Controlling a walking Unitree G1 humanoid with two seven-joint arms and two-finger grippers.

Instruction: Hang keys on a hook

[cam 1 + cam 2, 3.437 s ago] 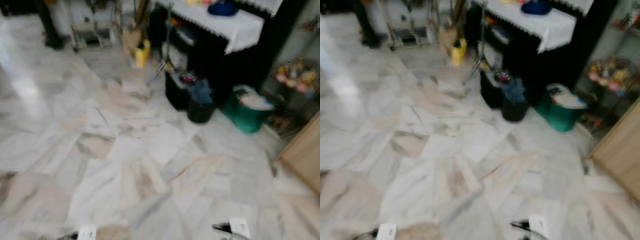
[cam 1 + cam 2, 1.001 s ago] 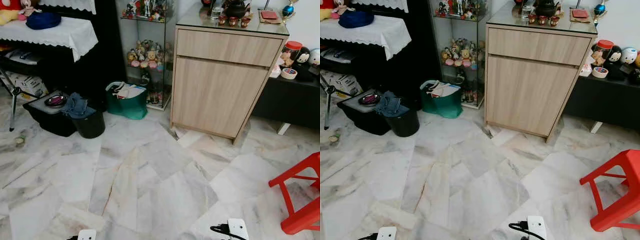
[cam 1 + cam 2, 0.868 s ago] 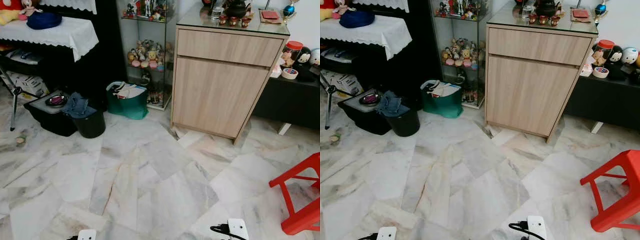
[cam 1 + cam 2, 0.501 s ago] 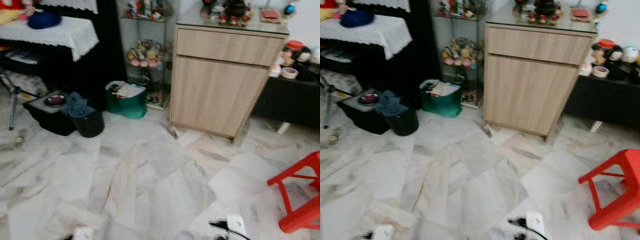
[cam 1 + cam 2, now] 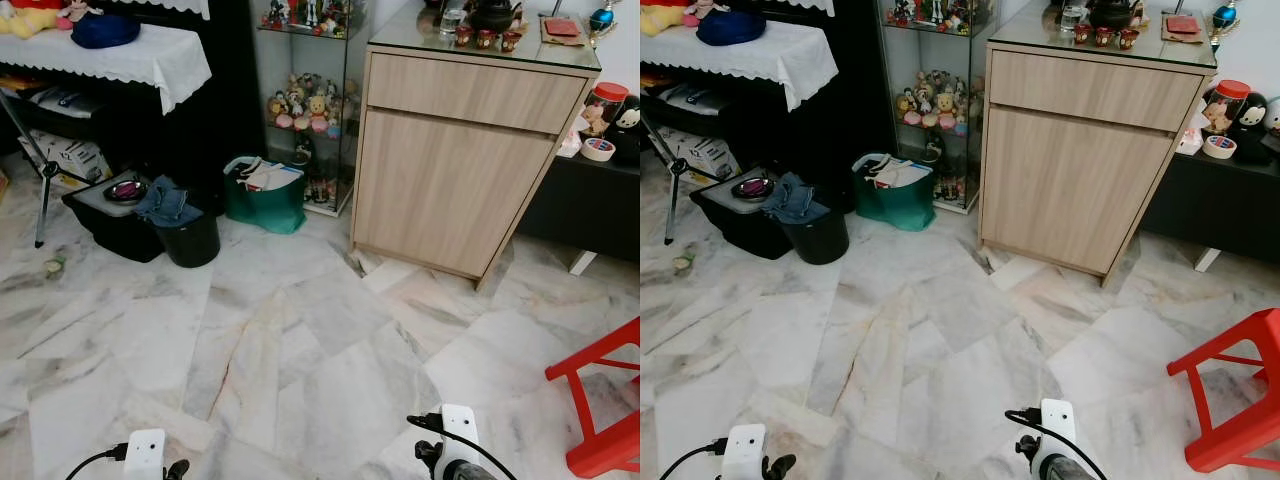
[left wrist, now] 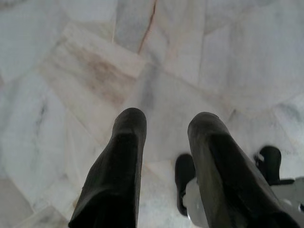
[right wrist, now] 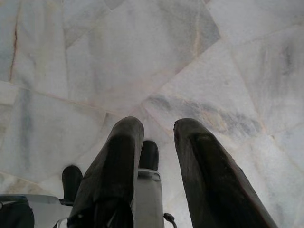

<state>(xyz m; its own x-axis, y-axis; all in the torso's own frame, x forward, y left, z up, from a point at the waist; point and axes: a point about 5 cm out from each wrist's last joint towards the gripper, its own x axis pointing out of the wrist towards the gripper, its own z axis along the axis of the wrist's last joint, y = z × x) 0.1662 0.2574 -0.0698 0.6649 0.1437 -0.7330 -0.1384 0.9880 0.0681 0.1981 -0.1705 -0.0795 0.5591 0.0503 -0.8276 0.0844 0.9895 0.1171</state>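
Note:
Both arms hang low over the marble floor [image 5: 300,360]. My left gripper [image 6: 166,121] points down at the tiles, its two black fingers [image 6: 121,171] apart with nothing between them. My right gripper [image 7: 159,126] also points at the floor, its fingers [image 7: 116,166] a little apart and holding nothing. In the head views the white wrist module of the left arm [image 5: 145,455] and that of the right arm [image 5: 458,430] rise from the bottom edge.
A light wooden cabinet [image 5: 460,170] stands ahead with small items on its glass top. Left of it are a glass display shelf [image 5: 305,100], a green bag [image 5: 265,200], a black bin [image 5: 188,238] and a white-clothed table [image 5: 130,50]. A red stool [image 5: 605,410] stands at right.
The camera has turned from the black table towards the wooden cabinet, and lately shifted a little. Both wrist modules now stand higher in the picture.

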